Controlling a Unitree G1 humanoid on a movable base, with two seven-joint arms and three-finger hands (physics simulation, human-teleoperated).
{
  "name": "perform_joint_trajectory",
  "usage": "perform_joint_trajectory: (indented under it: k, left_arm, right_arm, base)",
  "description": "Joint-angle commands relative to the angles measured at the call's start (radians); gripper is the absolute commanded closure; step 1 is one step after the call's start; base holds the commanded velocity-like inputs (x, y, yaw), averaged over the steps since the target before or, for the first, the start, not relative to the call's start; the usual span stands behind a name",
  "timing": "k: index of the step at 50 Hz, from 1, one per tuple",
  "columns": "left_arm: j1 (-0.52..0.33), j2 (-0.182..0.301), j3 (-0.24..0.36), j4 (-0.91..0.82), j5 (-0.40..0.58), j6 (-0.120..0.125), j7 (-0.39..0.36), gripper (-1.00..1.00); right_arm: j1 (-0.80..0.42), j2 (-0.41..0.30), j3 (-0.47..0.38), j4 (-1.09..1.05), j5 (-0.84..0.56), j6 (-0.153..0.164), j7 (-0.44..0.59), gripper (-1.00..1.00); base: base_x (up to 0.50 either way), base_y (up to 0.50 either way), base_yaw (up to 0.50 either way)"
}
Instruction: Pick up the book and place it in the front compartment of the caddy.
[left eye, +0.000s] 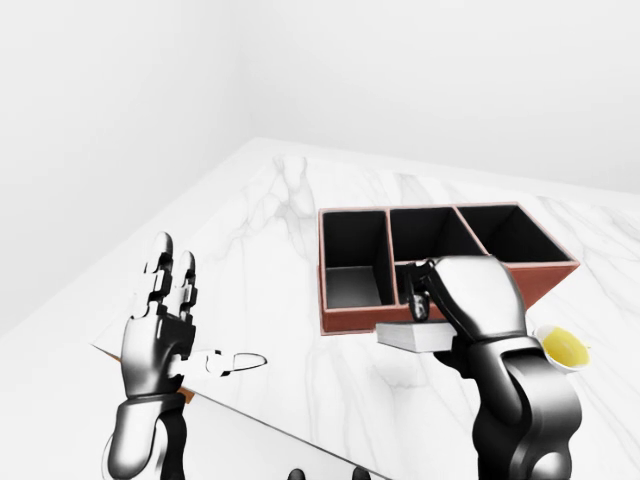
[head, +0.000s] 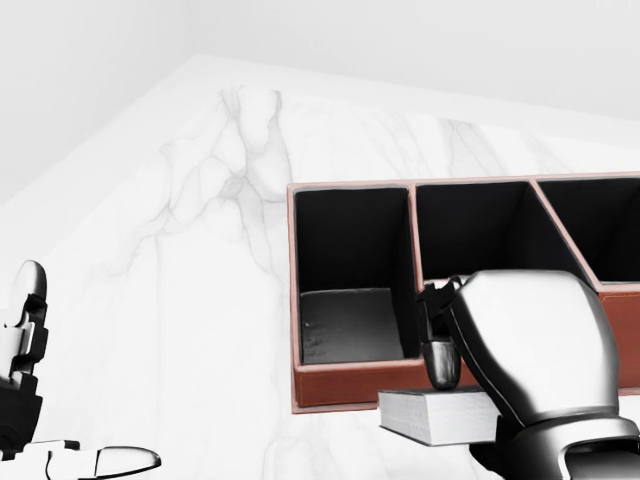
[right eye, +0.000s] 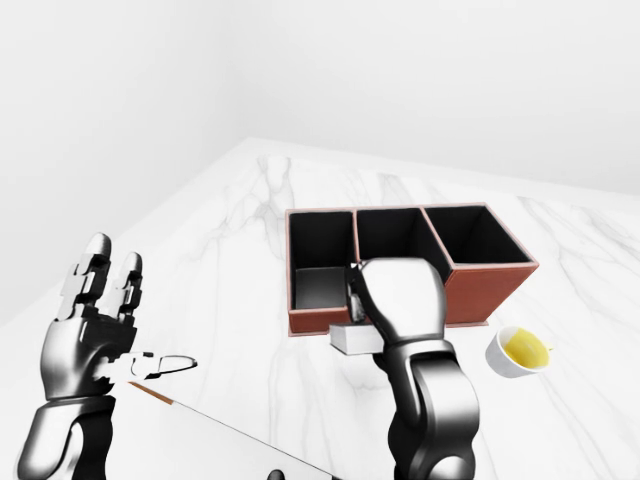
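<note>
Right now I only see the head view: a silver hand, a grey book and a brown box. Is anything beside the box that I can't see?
Observer: Yes, a white cup with yellow liquid stands on the marble table, right of the caddy.
Operator: And the other hand?
Observer: The left hand is raised, fingers open, holding nothing.
Operator: Is the book resting on the table?
Observer: No, the right hand holds the book lifted above it.

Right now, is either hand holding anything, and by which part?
The right hand holds the book by its right end, fingers over the top cover, lifted beside the caddy. The left hand is open and holds nothing.
</note>
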Motion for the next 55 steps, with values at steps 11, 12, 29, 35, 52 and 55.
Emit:
perform_joint_trajectory:
  k: [11,12,29,35,52,55]
  left_arm:
    - [-0.02,-0.002,-0.008,0.052,0.01,0.0,0.015,-1.0]
    - [-0.02,-0.002,-0.008,0.052,0.009,0.0,0.015,-1.0]
    - [-0.02,-0.002,-0.008,0.052,0.009,0.0,0.015,-1.0]
    - [-0.016,-0.006,-0.025,0.054,0.025,0.0,0.021,-1.0]
    - [-0.013,-0.004,-0.014,0.039,0.015,0.0,0.017,-1.0]
    - [-0.015,-0.004,-0.013,0.043,0.015,0.0,0.016,-1.0]
  right_arm:
    - [-0.052,0.026,-0.006,-0.09,-0.011,0.0,0.0,1.0]
    - [-0.052,0.026,-0.006,-0.09,-0.011,0.0,0.0,1.0]
    - [-0.052,0.027,-0.007,-0.09,-0.011,0.0,0.0,1.0]
    - [-0.082,0.011,-0.013,-0.076,-0.032,0.0,0.0,1.0]
    - [-0.379,-0.044,-0.084,0.032,-0.086,0.0,0.0,1.0]
    - [-0.411,-0.054,-0.083,0.057,-0.088,0.0,0.0,1.0]
  base:
    - [0.0,0.0,0.0]
    - [0.0,0.0,0.0]
    - [0.0,0.0,0.0]
    - [0.0,0.0,0.0]
    - [0.0,0.0,0.0]
    - [0.0,0.0,0.0]
